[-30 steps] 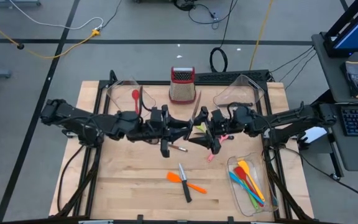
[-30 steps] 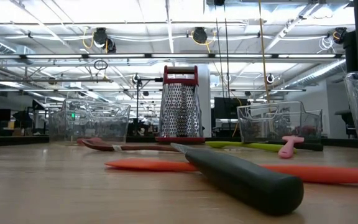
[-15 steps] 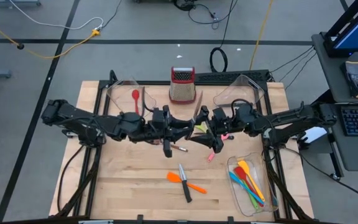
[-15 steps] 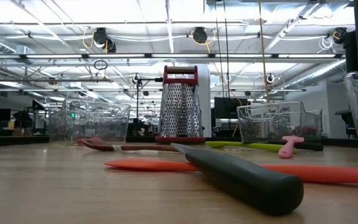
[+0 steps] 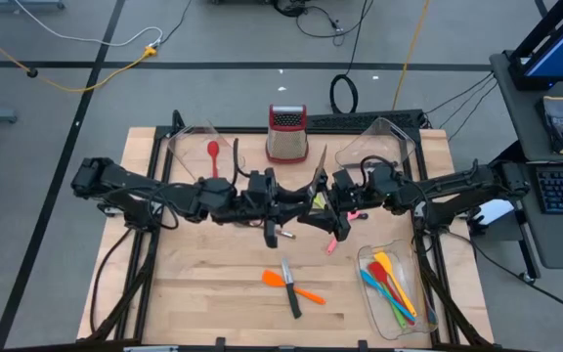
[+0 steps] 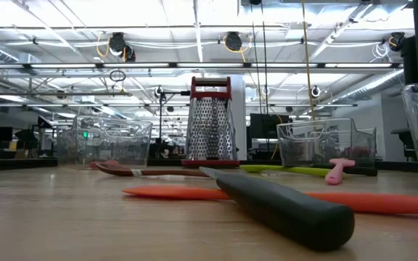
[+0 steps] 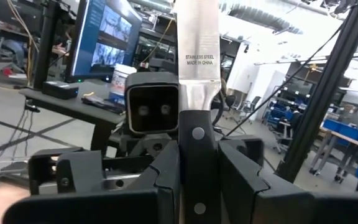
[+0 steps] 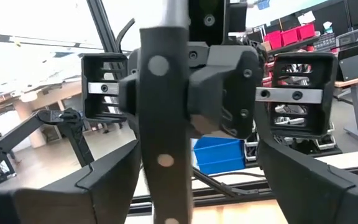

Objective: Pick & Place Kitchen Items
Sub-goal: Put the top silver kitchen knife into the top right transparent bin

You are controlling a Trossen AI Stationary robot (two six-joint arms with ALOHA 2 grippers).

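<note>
1. The knife (image 7: 197, 74) blade reads "STAINLESS STEEL MADE IN CHINA"; the left hand (image 7: 197, 168) clamps its black riveted handle above mid-bench.
2. The right hand (image 8: 185, 180) faces it with fingers spread wide around the handle.
3. The clear bin (image 5: 377, 303) at near right holds coloured spatulas (image 5: 391, 281).
4. The far-left bin (image 5: 186, 147) holds a red spoon (image 5: 213, 154).

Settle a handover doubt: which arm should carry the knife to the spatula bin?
Right, probably: the open right end effector flanks the knife the left end effector holds, and the bin lies on the right.
</note>
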